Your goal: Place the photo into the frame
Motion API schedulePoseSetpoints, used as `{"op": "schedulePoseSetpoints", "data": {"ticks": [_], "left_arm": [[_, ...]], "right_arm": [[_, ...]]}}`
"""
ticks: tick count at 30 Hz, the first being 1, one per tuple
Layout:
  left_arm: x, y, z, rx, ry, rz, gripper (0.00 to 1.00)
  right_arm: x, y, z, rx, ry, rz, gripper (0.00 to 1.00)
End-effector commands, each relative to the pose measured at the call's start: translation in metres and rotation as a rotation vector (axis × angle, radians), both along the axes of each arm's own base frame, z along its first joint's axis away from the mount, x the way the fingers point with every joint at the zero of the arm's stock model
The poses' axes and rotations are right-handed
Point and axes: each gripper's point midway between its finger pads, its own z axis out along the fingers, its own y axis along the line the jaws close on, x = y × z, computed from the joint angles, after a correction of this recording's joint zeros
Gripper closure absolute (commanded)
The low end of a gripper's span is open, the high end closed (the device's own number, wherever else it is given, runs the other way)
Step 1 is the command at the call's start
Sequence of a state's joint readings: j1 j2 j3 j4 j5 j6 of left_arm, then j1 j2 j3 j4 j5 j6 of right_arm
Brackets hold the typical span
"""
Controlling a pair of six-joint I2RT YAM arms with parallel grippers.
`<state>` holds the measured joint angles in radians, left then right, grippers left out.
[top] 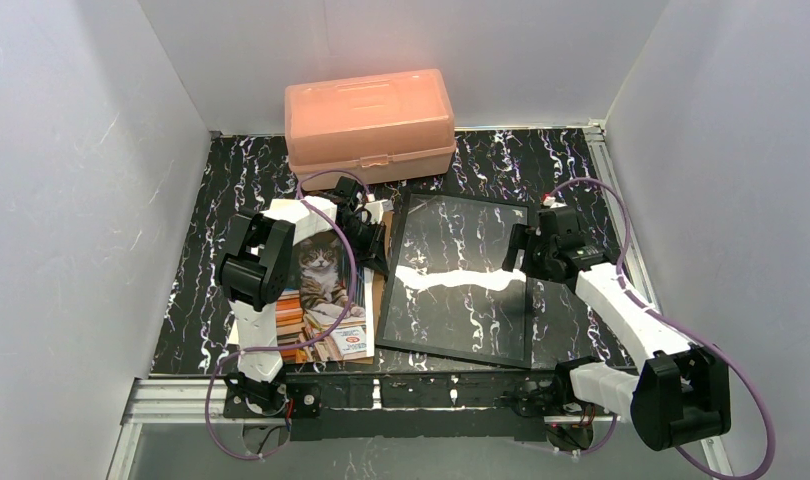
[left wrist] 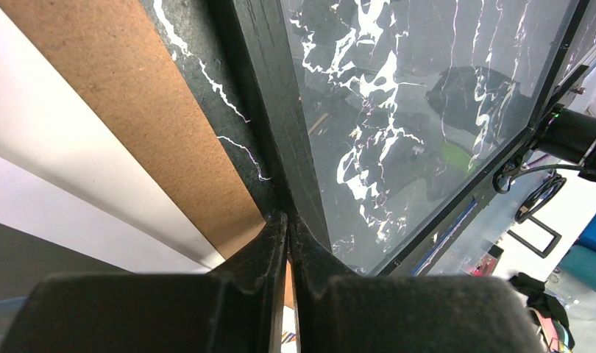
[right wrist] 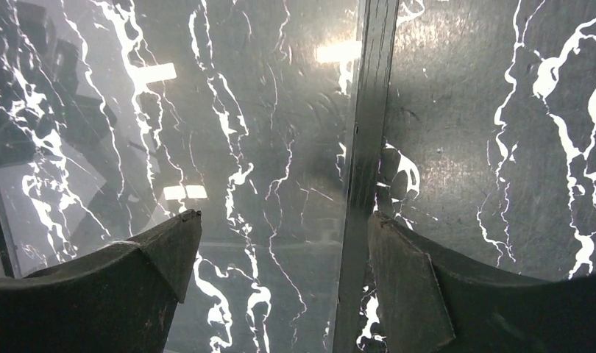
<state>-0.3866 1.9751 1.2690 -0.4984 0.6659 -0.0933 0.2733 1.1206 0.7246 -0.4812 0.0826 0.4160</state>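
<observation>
Top external: photo point(top: 321, 272) half behind left arm point(top: 269, 252); left tool point(left wrist: 288, 219) clenched, right tool point(right wrist: 284, 217) released.

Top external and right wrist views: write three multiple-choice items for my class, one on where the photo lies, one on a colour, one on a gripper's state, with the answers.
1. Where is the photo relative to the frame? A inside it; B beside it, on the robot's left; C beneath it.
2. What colour is the box at the back? A peach; B blue; C green.
3. How is the right gripper? A shut on the frame; B shut, empty; C open.
Answers: B, the cat print lies face up outside the black rail; A, its lid and body are peach; C, its jaws stand apart on either side of the frame's rail.
</observation>
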Motion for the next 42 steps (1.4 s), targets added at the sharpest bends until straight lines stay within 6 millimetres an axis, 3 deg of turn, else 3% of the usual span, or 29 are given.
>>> {"op": "schedulePoseSetpoints", "data": {"ticks": [1, 5, 12, 20, 25, 31, 42], "left_arm": [[-0.003, -0.003, 0.006, -0.019, 0.009, -0.017, 0.96], [-0.003, -0.003, 0.006, -0.019, 0.011, -0.017, 0.96], [-0.002, -0.003, 0.011, -0.021, 0.006, -0.015, 0.97], [0.003, 0.002, 0.017, -0.033, -0.001, -0.003, 0.97], [0.007, 0.005, 0.02, -0.038, -0.006, 0.009, 0.97], [0.009, 0.008, 0.022, -0.04, -0.016, 0.011, 0.98], [0.01, 0.008, 0.022, -0.043, -0.016, 0.012, 0.98]], "right_arm": [[0.019, 0.0, 0.023, 0.002, -0.066, -0.031, 0.1], [0.037, 0.006, 0.032, 0.028, -0.108, -0.043, 0.11], [0.094, 0.04, 0.05, 0.109, -0.193, -0.029, 0.19], [0.165, 0.111, 0.046, 0.085, -0.238, 0.035, 0.5], [0.198, 0.139, 0.031, 0.07, -0.255, 0.039, 0.71], [0.222, 0.163, 0.01, 0.065, -0.243, 0.049, 0.79], [0.233, 0.169, -0.023, 0.044, -0.201, 0.044, 0.85]]}}
